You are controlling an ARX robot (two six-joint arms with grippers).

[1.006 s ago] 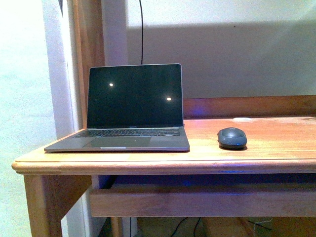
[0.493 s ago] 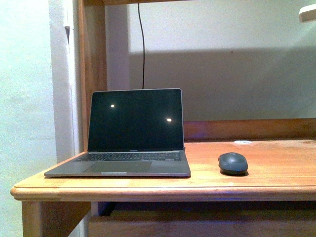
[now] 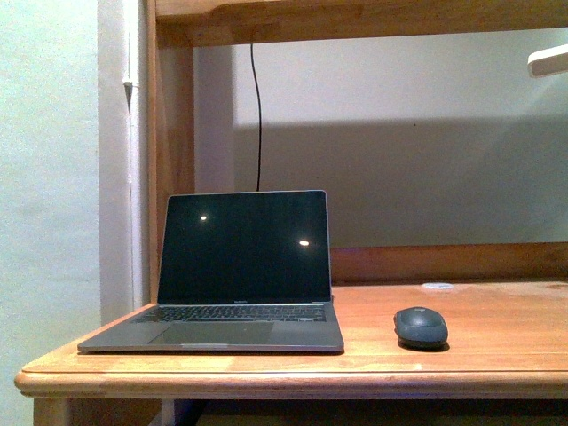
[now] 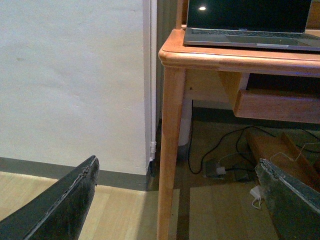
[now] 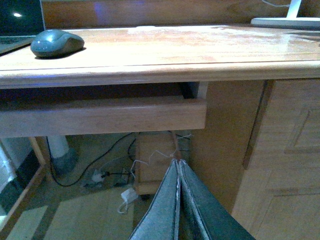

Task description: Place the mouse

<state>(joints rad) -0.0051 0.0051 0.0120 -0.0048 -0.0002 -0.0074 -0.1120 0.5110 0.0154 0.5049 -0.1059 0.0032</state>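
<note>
Mouse, small dark grey oval with domed top (image 3: 421,327), sits on the wooden desk (image 3: 497,355) at 3 o'clock of the open grey laptop (image 3: 240,271), apart from it. Long axis looks front-back in the front view; facing unclear. Left gripper (image 4: 180,200) spread wide, empty. Right gripper (image 5: 178,200) fingers pressed together, below desk edge.

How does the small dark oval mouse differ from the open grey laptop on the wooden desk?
The small dark oval mouse is far smaller than the open grey laptop. The mouse is a low dome; the laptop is flat with its dark screen raised. Both rest on the wooden desk, apart from each other.
</note>
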